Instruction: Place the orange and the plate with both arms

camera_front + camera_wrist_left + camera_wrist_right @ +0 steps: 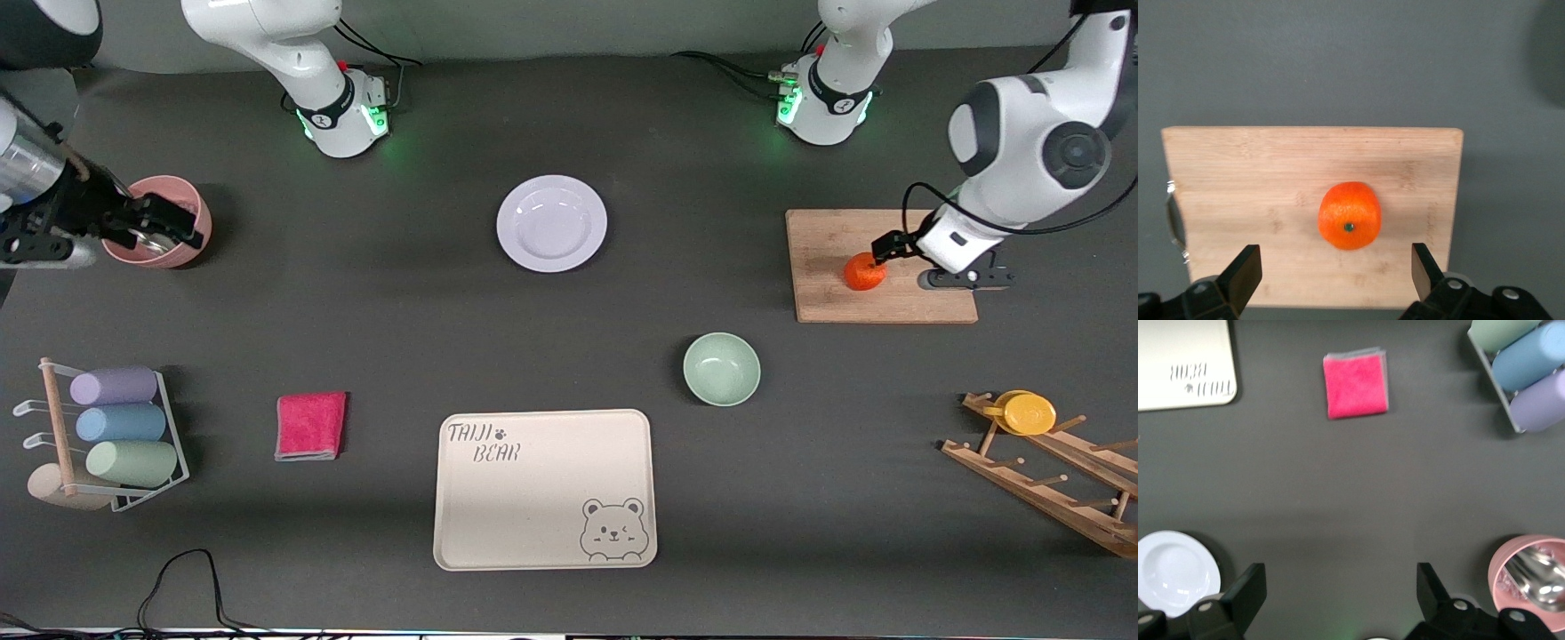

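Observation:
The orange [862,274] sits on a wooden cutting board [827,293] toward the left arm's end of the table. My left gripper [965,279] hovers over the board, open and empty. In the left wrist view the orange [1349,215] lies on the board [1258,173] just ahead of the gap between the open left gripper's [1336,257] fingers, untouched. The pale lavender plate [551,222] lies empty mid-table, between the two bases. My right gripper [105,229] is held high toward the right arm's end, open and empty [1338,577], with the plate [1171,570] at the edge of its view.
A pink bowl [178,184] holding a metal spoon stands at the right arm's end. Nearer the front camera are a mint-green bowl [721,368], a cream bear tray [544,487], a red cloth [310,426], a rack of cups [107,436] and a wooden rack with a yellow cup [1031,413].

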Robot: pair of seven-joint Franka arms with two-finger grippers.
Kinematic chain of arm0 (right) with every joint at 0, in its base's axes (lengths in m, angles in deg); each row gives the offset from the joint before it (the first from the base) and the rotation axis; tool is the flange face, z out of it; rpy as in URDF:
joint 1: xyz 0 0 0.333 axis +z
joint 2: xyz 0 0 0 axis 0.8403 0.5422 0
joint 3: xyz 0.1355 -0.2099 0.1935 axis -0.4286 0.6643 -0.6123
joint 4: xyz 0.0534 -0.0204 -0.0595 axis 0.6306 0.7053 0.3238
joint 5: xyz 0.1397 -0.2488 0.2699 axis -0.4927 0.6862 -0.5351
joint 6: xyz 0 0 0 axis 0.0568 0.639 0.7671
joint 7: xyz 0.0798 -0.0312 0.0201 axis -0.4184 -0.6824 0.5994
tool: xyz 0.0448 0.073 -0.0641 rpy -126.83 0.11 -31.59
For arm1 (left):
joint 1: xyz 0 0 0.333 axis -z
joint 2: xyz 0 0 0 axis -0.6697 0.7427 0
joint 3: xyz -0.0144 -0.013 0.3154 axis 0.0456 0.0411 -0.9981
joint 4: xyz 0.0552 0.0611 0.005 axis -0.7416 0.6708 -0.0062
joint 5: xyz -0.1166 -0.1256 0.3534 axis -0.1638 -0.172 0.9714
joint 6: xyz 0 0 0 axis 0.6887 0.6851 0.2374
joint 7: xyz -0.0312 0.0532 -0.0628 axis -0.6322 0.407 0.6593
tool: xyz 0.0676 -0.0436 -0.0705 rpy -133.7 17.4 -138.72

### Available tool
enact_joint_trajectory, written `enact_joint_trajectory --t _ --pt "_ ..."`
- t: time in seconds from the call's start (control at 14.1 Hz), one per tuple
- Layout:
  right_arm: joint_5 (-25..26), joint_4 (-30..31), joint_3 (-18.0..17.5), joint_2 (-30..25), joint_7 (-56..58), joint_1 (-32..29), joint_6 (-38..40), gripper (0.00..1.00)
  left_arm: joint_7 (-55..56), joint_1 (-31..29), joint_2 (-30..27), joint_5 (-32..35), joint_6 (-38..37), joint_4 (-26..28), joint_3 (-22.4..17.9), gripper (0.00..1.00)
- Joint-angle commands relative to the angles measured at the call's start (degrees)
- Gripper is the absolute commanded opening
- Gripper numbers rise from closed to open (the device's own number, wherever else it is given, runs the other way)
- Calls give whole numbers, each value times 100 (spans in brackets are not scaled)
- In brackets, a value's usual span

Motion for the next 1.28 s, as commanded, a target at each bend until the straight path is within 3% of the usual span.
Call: enact_joint_trajectory --t 0.0,0.21,0.5,0.71,1.0,1.14,1.21 --pt "38 1155 -5 -974 -581 335 -426 100 -108 101 84 -45 958 675 -50 100" --pt "-330 1658 29 -1301 -733 564 -611 100 -100 83 568 -45 1618 877 -50 100" --pt "-1383 1755 65 -1258 -610 565 -515 100 -99 83 1025 -54 2391 1088 -58 100" --pt "-2236 2079 389 -1249 47 565 -523 100 -108 92 1193 -54 2569 1098 -58 99" --pt "-3423 2948 1048 -1179 1392 565 -803 100 -117 92 1176 -45 2526 1089 -67 34" --pt "-3932 3362 1224 -1074 2050 565 -1015 100 -108 92 1088 -45 2464 1063 -67 18" --pt "-4283 3503 1338 -917 2471 565 -1015 100 -56 92 966 -45 2325 1045 -58 18"
